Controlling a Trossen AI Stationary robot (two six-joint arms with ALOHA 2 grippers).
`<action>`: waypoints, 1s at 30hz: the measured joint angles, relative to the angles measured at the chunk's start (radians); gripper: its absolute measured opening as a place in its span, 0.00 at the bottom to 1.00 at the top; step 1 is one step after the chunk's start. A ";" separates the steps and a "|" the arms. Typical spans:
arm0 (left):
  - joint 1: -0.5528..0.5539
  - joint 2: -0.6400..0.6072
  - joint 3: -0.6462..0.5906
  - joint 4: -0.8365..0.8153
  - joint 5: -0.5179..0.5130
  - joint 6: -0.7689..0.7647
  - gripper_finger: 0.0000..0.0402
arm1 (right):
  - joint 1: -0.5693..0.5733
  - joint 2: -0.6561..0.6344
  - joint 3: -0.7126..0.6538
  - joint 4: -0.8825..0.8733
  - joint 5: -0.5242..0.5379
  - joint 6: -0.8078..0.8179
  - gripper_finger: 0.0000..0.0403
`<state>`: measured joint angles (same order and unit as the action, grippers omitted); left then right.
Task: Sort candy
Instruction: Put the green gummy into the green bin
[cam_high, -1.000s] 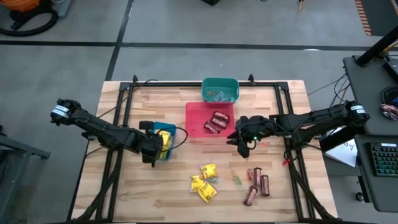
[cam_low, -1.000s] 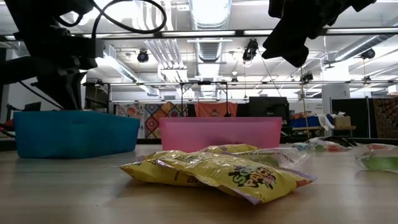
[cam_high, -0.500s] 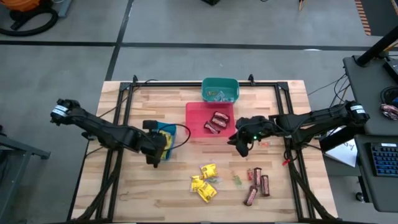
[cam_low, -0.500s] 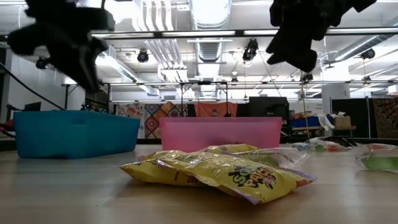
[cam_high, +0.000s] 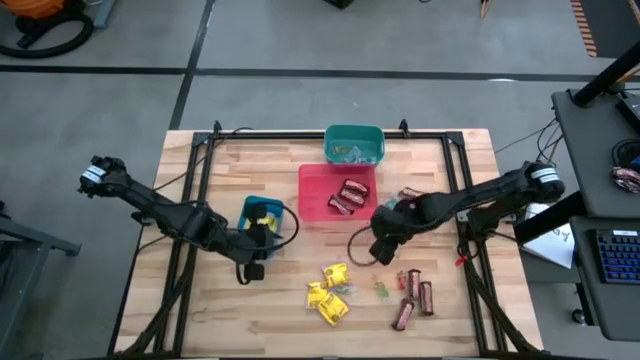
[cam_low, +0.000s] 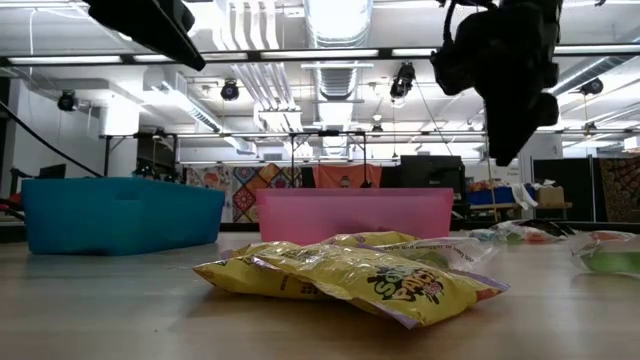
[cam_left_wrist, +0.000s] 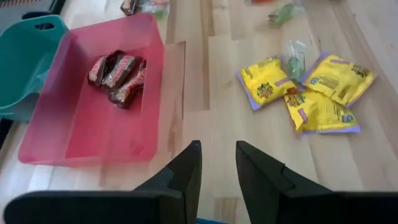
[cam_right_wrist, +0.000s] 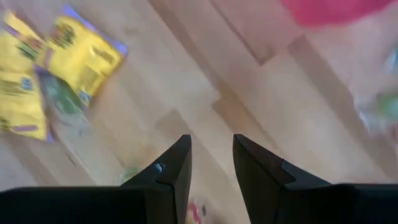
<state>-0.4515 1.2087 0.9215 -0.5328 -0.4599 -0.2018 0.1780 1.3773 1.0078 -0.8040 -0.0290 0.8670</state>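
Loose candy lies on the wooden table: yellow packets (cam_high: 328, 290) (cam_left_wrist: 305, 87) near the front middle, dark brown-red bars (cam_high: 412, 295) to their right, a tiny green piece (cam_high: 381, 290) between them. More bars (cam_left_wrist: 118, 71) lie in the red bin (cam_high: 312, 200), and a yellow packet (cam_high: 262, 211) in the blue bin (cam_high: 282, 222). My left gripper (cam_high: 262, 242) (cam_left_wrist: 217, 155) hovers open over the blue bin's near side, empty. My right gripper (cam_high: 379, 252) (cam_right_wrist: 211, 152) hangs open and empty above bare wood, right of the yellow packets.
A teal bin (cam_high: 354, 143) with small wrapped pieces stands at the far middle, behind the red bin. A few tiny pieces (cam_high: 410, 192) lie right of the red bin. Black frame rails (cam_high: 190, 240) run on top of the table's sides. Bare wood lies along the near left.
My left gripper has risen from the blue bin and drawn back toward the table's near edge, tipping up toward level. My right gripper has gone toward the near side, sinking a little, tipping to point steeply down and rolling.
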 joint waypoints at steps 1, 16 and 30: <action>0.000 0.000 0.000 -0.003 -0.001 -0.012 0.21 | 0.014 0.027 0.027 -0.031 0.000 0.010 0.27; -0.002 0.000 0.000 -0.024 -0.003 -0.039 0.21 | 0.245 0.295 0.299 -0.185 -0.052 0.236 0.42; -0.004 0.000 0.000 -0.098 -0.002 -0.039 0.21 | 0.333 0.500 0.409 -0.178 -0.058 0.404 0.51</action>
<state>-0.4557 1.2091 0.9215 -0.6312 -0.4622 -0.2406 0.5110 1.8774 1.4168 -0.9816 -0.0872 1.2707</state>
